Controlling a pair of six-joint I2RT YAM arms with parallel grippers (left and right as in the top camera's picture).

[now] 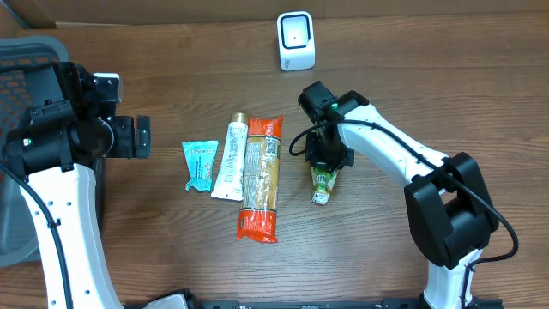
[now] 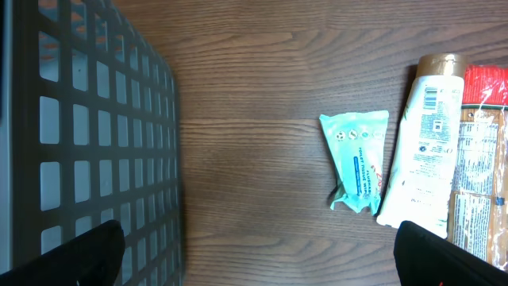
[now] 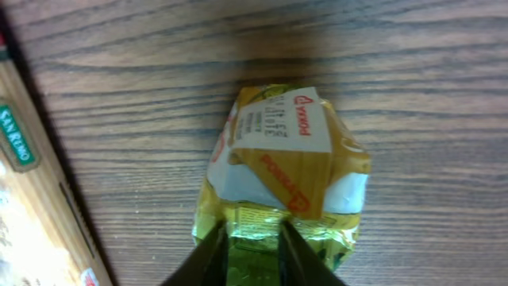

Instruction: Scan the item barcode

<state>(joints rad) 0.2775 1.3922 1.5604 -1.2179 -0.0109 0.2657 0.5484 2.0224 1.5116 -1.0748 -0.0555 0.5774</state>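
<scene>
My right pincer (image 3: pixel 252 246) is partly open at the yellow packet (image 3: pixel 286 151), its two fingers (image 3: pixel 208 256) about to close on one end of it with a fold of green-and-yellow wrapper between them. The packet lies flat on the bench (image 1: pixel 429 86), its white and orange label facing up. From overhead it sits just right of the middle of the bench, with my right pincer directly over its far end. The white scanner (image 1: pixel 296 40) stands upright at the far edge of the bench, well apart from the packet.

Left of the yellow packet, three more items lie side by side. The long orange pasta packet (image 1: pixel 260 180) is nearest and does not touch the yellow packet. Next comes a white tube (image 1: pixel 230 159) with a gold cap, touching the pasta packet along its side. Last is a small teal sachet (image 1: pixel 200 165), just beside the tube.

My left pincer (image 2: pixel 262 256) is released, its fingers spread wide with nothing between them. It hovers above bare wood, between the grey mesh basket (image 2: pixel 95 119) at the left edge of the bench and the teal sachet.
</scene>
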